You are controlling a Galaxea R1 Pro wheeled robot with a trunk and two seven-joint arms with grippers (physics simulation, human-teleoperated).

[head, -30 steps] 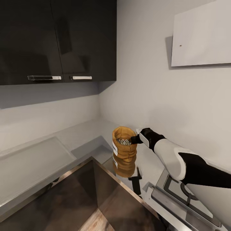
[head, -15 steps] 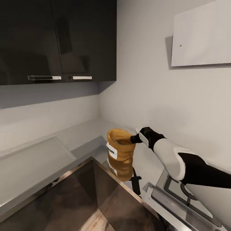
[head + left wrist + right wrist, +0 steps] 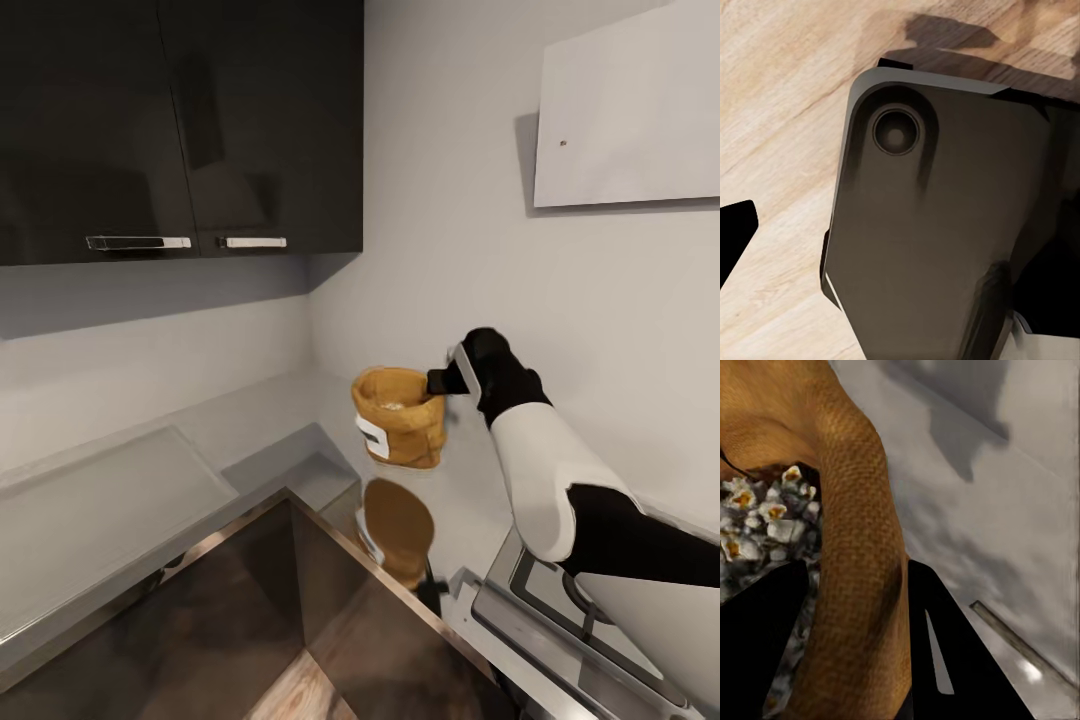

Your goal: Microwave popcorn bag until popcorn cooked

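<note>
The popcorn bag [image 3: 402,420], a tan-brown sack with a white label, hangs tilted above the grey countertop [image 3: 260,415], and its reflection lies on the metal below. My right gripper [image 3: 441,382] is shut on the bag's rolled rim at the side facing the wall. In the right wrist view the rim [image 3: 859,547] runs between the two dark fingers [image 3: 761,645], with pale popcorn [image 3: 757,514] inside the sack. Popcorn [image 3: 392,405] also shows at the bag's mouth in the head view. The microwave is out of view. A black fingertip [image 3: 733,234] of my left gripper sits at the left wrist view's edge.
Dark glossy wall cabinets [image 3: 180,130] hang over the corner, well above the counter. A white panel [image 3: 630,110] is on the right wall. A cooktop [image 3: 570,610] lies under my right arm. The left wrist view looks at wood floor [image 3: 780,90] and a dark robot part [image 3: 937,225].
My right gripper has risen with the bag. The bag has left the countertop, gone up and slightly toward the wall, and now hangs tilted.
</note>
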